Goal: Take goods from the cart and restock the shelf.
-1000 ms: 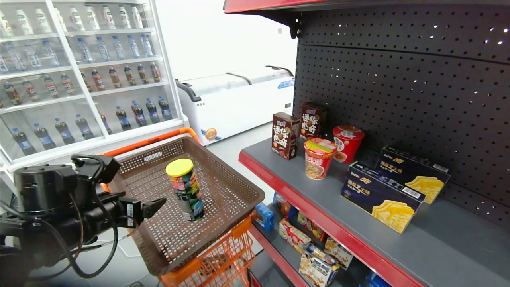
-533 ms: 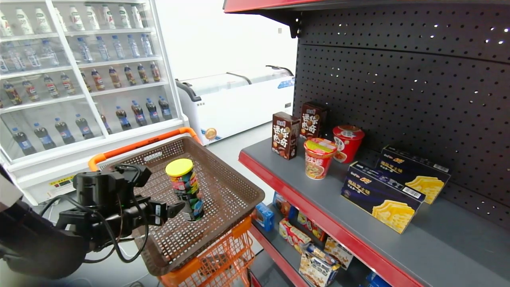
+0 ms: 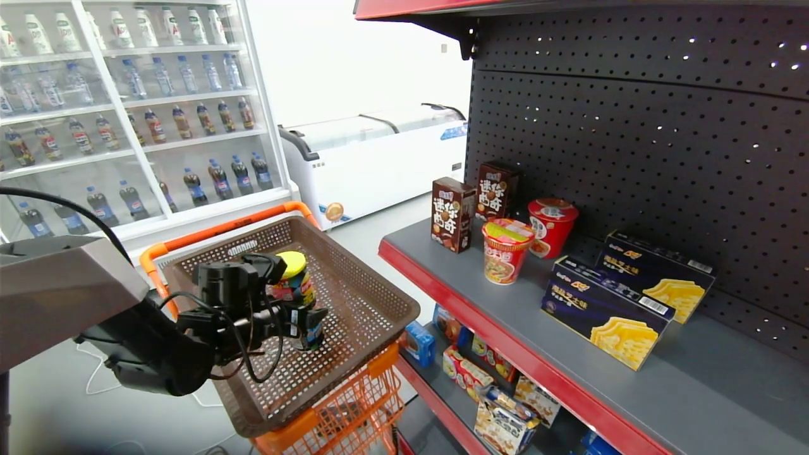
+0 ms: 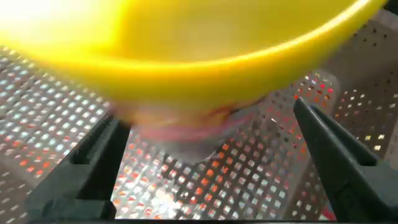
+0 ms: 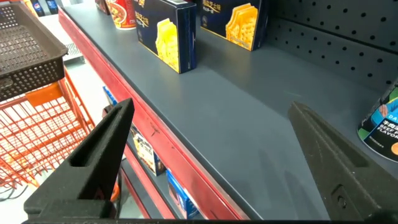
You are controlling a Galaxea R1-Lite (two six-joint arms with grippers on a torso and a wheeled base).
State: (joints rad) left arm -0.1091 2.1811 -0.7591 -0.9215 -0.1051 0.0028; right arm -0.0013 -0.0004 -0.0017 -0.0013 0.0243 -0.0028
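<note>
Left gripper [image 3: 308, 318] advanced; straddles can [image 3: 297, 284] in basket [image 3: 379, 297]

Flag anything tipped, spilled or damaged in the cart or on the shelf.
Nothing stands out. The can stands upright in the brown basket, between the open fingers of the left gripper. On the shelf, the noodle cups and boxes stand upright, with no spill.
</note>
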